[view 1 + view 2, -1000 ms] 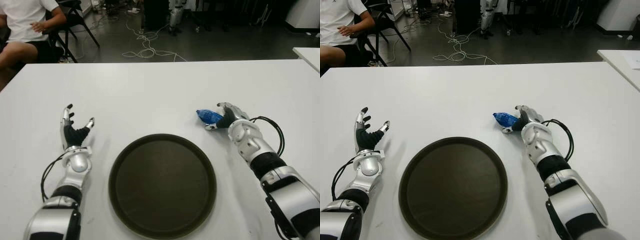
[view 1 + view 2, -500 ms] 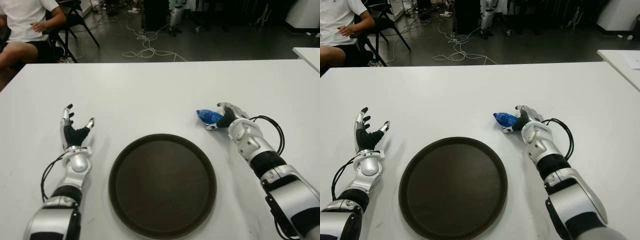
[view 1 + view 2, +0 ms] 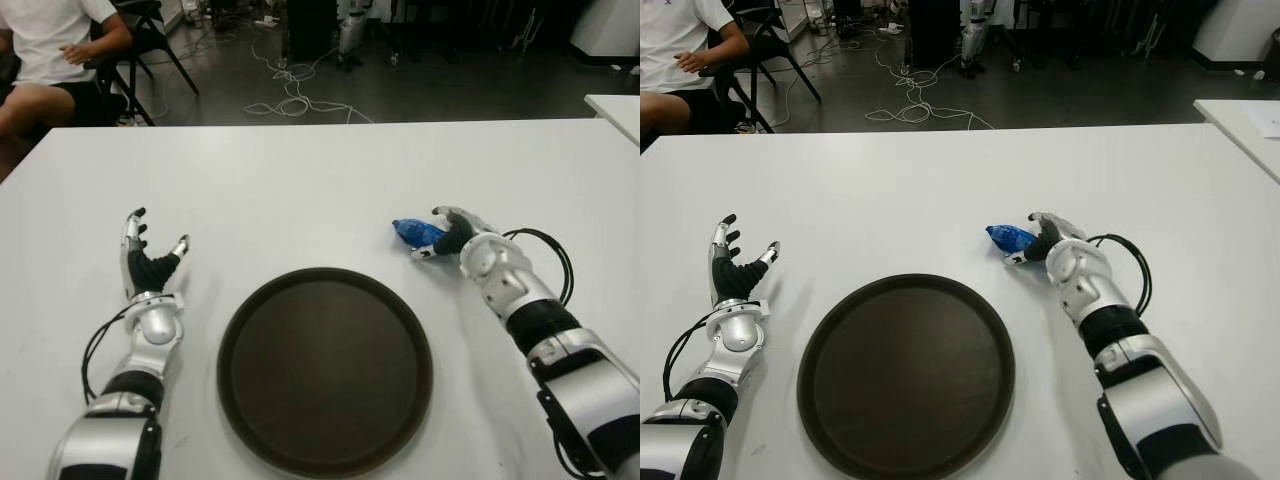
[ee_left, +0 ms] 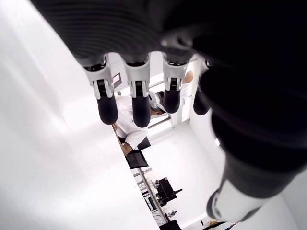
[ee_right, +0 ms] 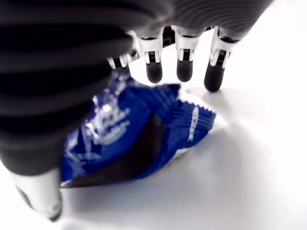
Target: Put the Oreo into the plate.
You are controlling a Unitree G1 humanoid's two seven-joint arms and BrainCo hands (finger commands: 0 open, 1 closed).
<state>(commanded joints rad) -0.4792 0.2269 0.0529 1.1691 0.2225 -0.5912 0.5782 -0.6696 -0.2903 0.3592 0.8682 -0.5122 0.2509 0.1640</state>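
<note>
Beyond the plate's far right rim, your right hand cups the blue Oreo packet on the table, fingers curled over but not clamped, while your left hand shows spread left of the plate.

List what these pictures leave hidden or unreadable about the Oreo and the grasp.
- Oreo packet: print blurred in the right wrist view, too small in the eye views.
- Right hand: its own palm hides whether the fingers press the packet.
- Plate: nothing hidden.
- Left hand: open, left of the plate; table contact unclear.
</note>
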